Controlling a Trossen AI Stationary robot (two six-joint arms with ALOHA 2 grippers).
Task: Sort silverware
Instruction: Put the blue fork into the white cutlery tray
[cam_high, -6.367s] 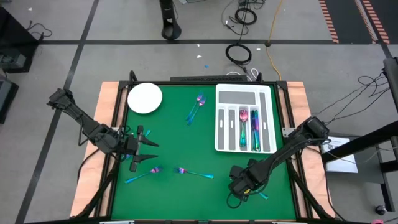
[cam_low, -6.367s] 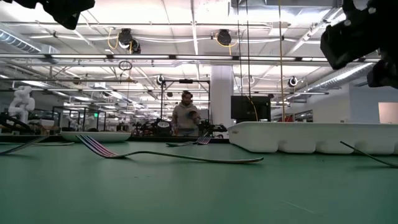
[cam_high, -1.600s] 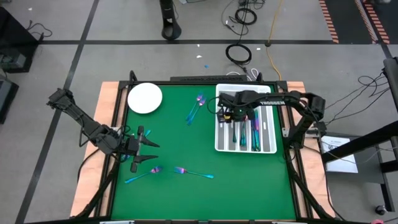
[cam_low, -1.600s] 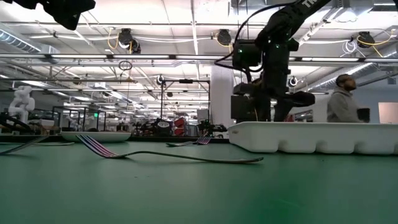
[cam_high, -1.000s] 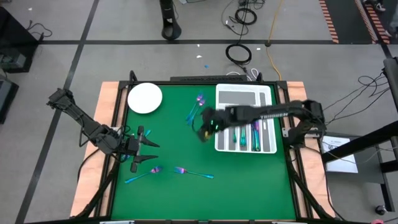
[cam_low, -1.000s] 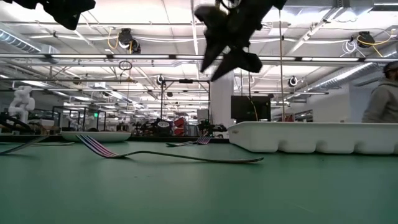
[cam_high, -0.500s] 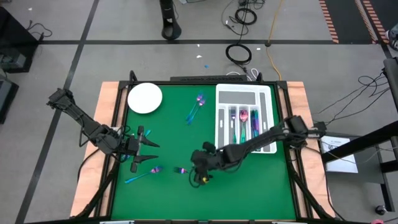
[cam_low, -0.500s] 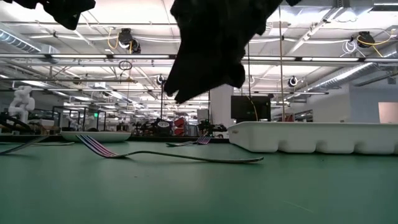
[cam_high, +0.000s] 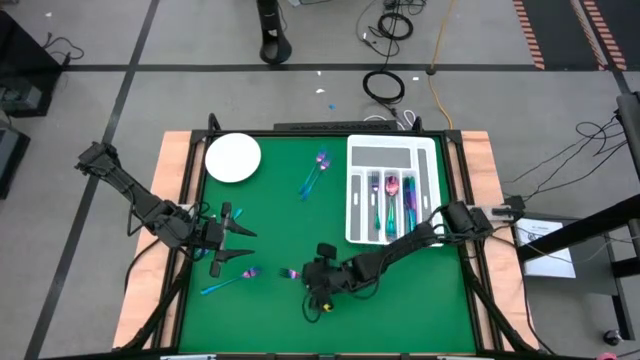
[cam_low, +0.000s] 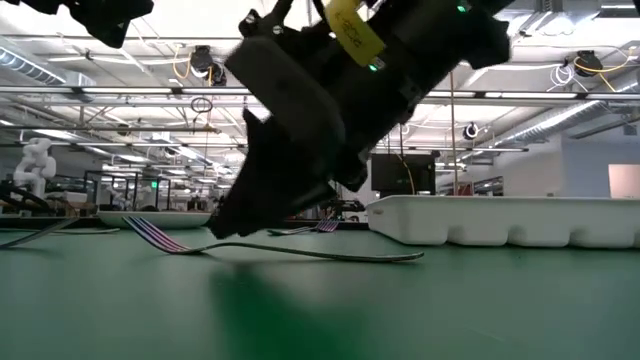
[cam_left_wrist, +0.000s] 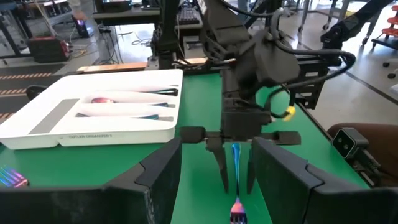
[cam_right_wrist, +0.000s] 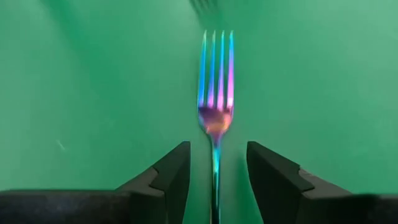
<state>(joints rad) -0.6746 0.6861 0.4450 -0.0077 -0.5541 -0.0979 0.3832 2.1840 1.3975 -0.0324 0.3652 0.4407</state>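
The right gripper (cam_high: 316, 277) hung low over the green table (cam_high: 280, 220), its fingers (cam_right_wrist: 166, 177) spread to either side of a fork (cam_right_wrist: 215, 106) that lay flat on the cloth; the handle ran between them without either pad visibly touching it, and its far end was cut off at the edge of the right wrist view. From above, the gripper's body covered most of that fork, leaving only the tines showing beside it. In the low view the dark arm filled the middle of the frame and hid the contact point. The left gripper (cam_high: 232, 242) waited near the table's left edge with its fingers wide apart and nothing in them, close to another fork (cam_high: 228, 281). Two more pieces (cam_high: 314, 174) lay crossed near the white plate (cam_high: 233, 158). Several pieces sat in the slots of the white tray (cam_high: 357, 190), though which were spoons or knives was hard to make out.
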